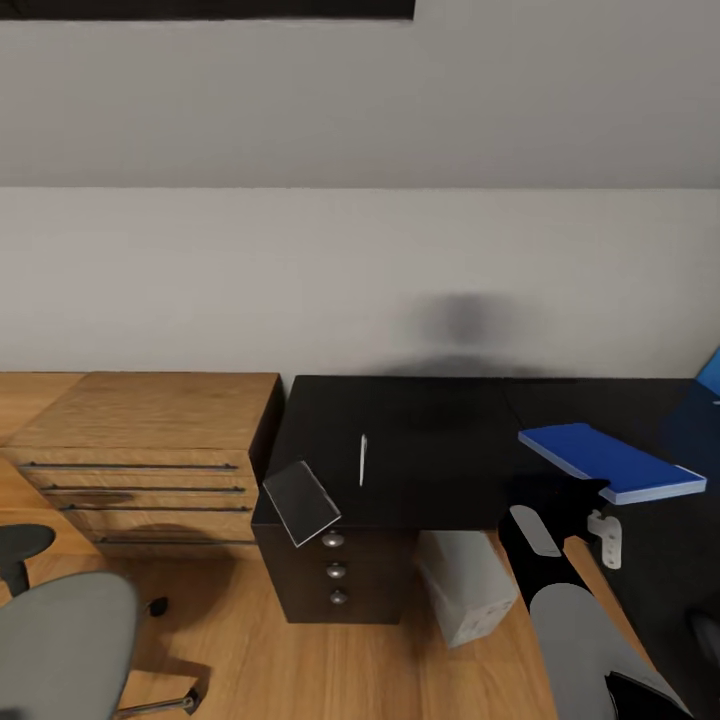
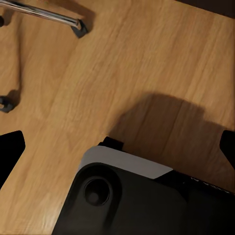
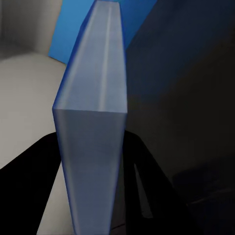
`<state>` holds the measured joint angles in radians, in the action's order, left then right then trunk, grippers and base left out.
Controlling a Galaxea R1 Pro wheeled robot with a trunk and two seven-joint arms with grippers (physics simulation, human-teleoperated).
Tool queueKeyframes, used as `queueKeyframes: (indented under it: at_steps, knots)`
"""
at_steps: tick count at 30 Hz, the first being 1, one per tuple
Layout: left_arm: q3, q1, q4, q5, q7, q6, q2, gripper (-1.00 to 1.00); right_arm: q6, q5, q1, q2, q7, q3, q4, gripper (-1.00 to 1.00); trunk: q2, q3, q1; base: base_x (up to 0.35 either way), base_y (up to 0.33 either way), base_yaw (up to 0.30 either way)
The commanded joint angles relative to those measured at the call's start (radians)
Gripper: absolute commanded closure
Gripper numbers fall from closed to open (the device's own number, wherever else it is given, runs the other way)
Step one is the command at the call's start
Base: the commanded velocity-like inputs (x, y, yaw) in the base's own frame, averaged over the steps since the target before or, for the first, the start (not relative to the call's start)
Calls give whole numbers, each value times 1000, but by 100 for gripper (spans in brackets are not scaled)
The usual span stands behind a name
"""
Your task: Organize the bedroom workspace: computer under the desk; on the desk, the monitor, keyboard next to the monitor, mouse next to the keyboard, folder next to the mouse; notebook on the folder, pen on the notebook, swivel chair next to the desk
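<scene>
Your right gripper [image 3: 93,196] is clamped on the blue folder [image 1: 612,460], its dark fingers [image 3: 29,181] pressing either side of the pale page edge in the right wrist view. In the head view the folder hangs tilted over the black desk [image 1: 420,440], toward the desk's right part; whether any of it touches the surface I cannot tell. So the folder is off the swivel chair [image 1: 60,640] but, as I judge it, not yet set down.

Your left gripper [image 2: 117,142] is spread wide and empty, its two dark fingertips at opposite edges of the left wrist view above the light wood floor [image 2: 122,63], with a chrome chair leg and caster [image 2: 78,27] nearby.

On the desk, the white pen [image 1: 363,460] lies near the front edge above the three-drawer pedestal [image 1: 335,570]. The dark-grey notebook [image 1: 300,502] sits at the desk's front left corner, tilted and hanging over the edge, so it could slip. The light-grey computer [image 1: 465,585] stands leaning under the desk, just beside the pedestal; that part looks done.

The part of the desk visible here carries the monitor, but I can make out no keyboard or mouse, so I cannot fully judge those steps. A bright blue corner [image 1: 711,372] shows at the desk's far right; it is the monitor's screen.

Left for you: lay the folder flat, stack the notebook on it, put the pen on top, then bring the chair, now well left of the desk in front of the light-wood drawer chest [image 1: 150,450], up beside the desk.
</scene>
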<state>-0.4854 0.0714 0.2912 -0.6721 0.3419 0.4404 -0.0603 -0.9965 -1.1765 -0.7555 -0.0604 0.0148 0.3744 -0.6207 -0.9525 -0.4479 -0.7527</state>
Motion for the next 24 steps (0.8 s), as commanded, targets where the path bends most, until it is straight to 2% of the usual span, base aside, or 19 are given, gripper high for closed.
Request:
queueKeyframes:
  at_steps: [1,8,18,24]
  knots:
    - [-9,1,0,-4,8,3,0,-100,-1,0,-1,-1,2,3,-1,100,-1,-1,0,101,-80,0]
    - [-9,1,0,-4,8,3,0,-100,-1,0,-1,0,2,4,-1,100,-1,-1,0,32,-25,-7]
    - [-9,1,0,-4,8,3,0,-100,-1,-6,-1,0,-1,5,-1,100,-1,-4,0,1,-1,-179]
    - [-9,1,0,-4,8,3,0,-100,0,-7,-1,-10,-3,5,6,100,-1,-6,0,0,0,-53]
